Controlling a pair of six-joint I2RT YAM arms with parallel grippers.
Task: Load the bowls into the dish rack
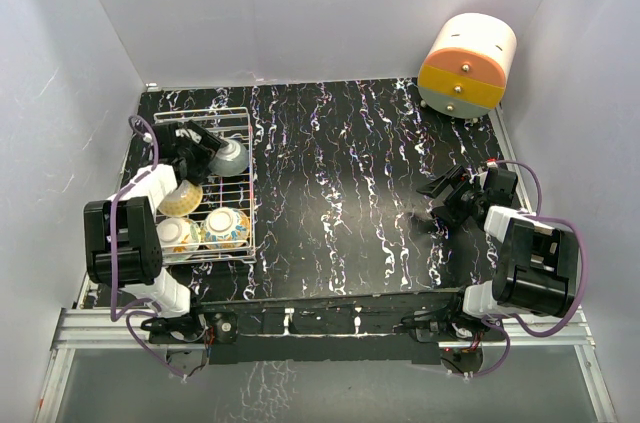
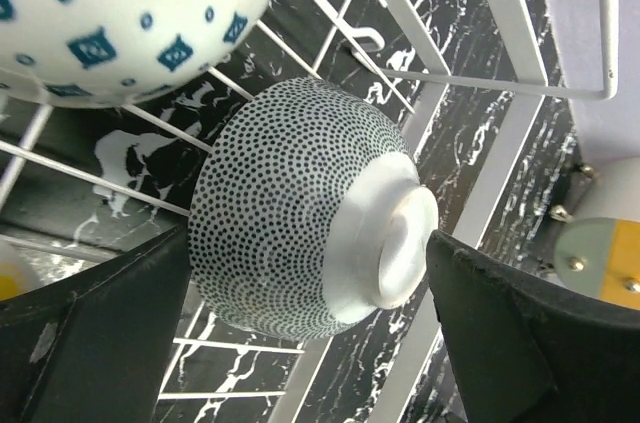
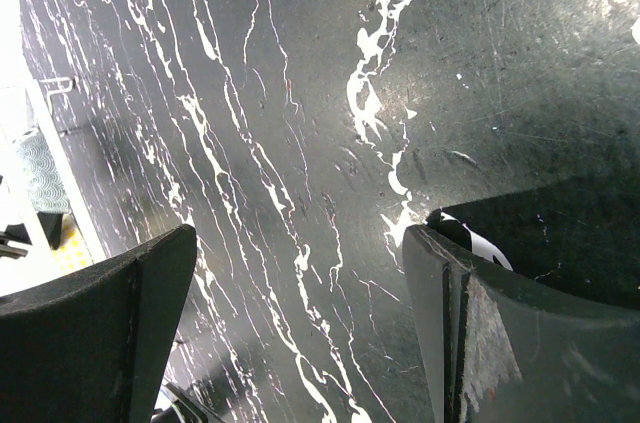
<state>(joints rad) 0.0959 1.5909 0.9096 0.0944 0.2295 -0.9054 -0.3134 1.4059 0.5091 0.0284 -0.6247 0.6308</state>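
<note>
Left wrist view puts the grey dotted bowl (image 2: pixel 300 208) in the middle. It lies on its side on the white wires of the dish rack (image 2: pixel 505 8), its pale foot ring turned to the right of that picture. The left gripper (image 2: pixel 310 238) has its jaws spread wide around this bowl. One dark finger (image 2: pixel 90 333) meets the bowl's dotted flank, and the other meets the edge of the foot ring, but we do not read the bowl as clamped between them. Just above it in the same view we see the pale outside of a blue-patterned bowl (image 2: pixel 130 13), also inside the rack and close to the dotted one. We cannot tell whether the two touch.

From the top camera, the rack stands at the left side of the black marbled table (image 1: pixel 350 193), and the dotted bowl sits in its far part. Nearer the arm bases we see a yellow bowl (image 1: pixel 180 199) tilted in the rack's middle. Past it, at the near end, a white bowl (image 1: pixel 178 235) and a floral bowl (image 1: pixel 226 228) stand side by side, rims down. We cannot say which of these is the blue-patterned one.

Well apart, on the right side of the table, the right gripper (image 3: pixel 300 233) hangs over bare tabletop, its jaws apart with nothing between them. A cream, orange and yellow drum (image 1: pixel 467 65) stands at the far right corner.
</note>
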